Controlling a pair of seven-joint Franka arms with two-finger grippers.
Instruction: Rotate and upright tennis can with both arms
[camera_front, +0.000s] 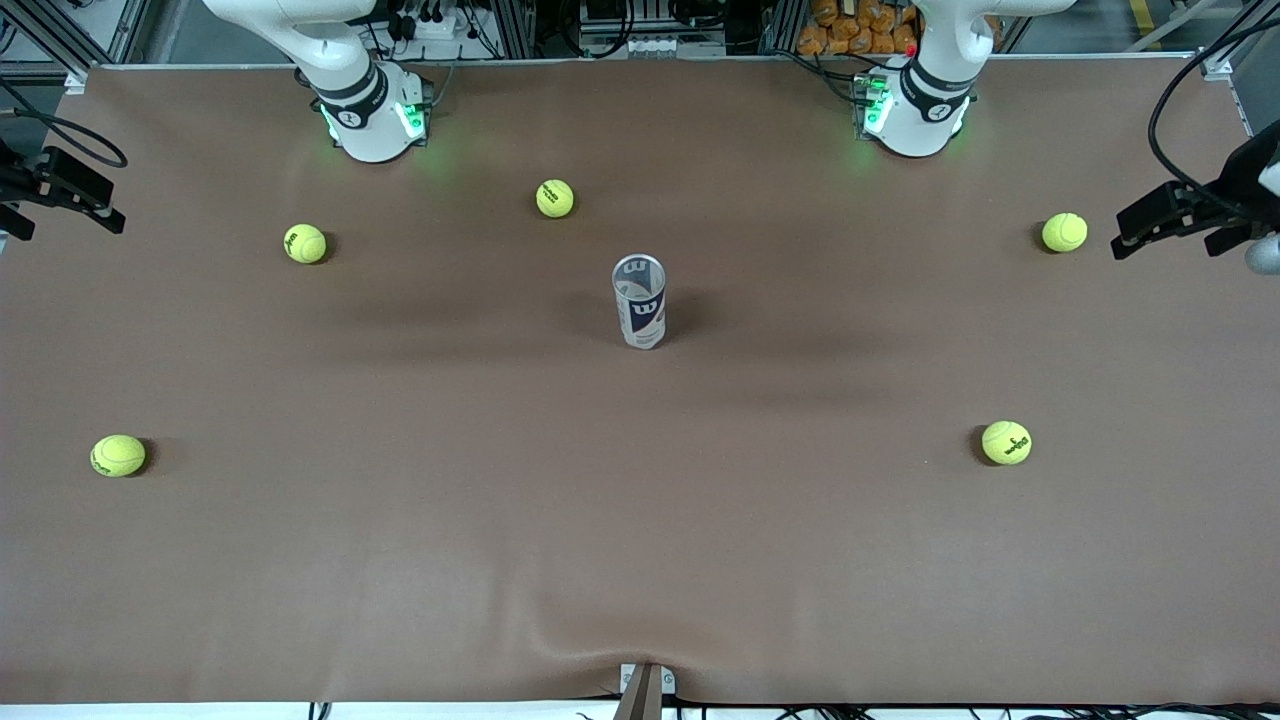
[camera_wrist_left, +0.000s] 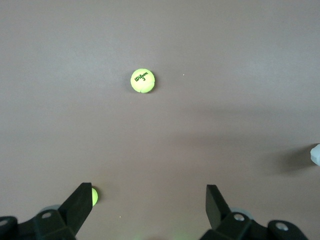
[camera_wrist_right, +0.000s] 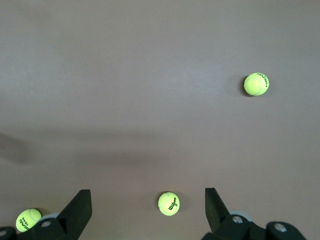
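The tennis can (camera_front: 639, 300) already stands upright mid-table with its open rim up, so the job looks finished and nothing more seems called for than keeping clear. The left gripper (camera_wrist_left: 149, 200) and the right gripper (camera_wrist_right: 148, 200) hang high over bare table, jaws spread wide, holding nothing.

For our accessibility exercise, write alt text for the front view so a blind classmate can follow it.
A tennis can stands upright, open end up, mid-table on a brown cloth, with five tennis balls scattered around it. The left gripper and right gripper hang open at the two ends of the table, holding nothing.
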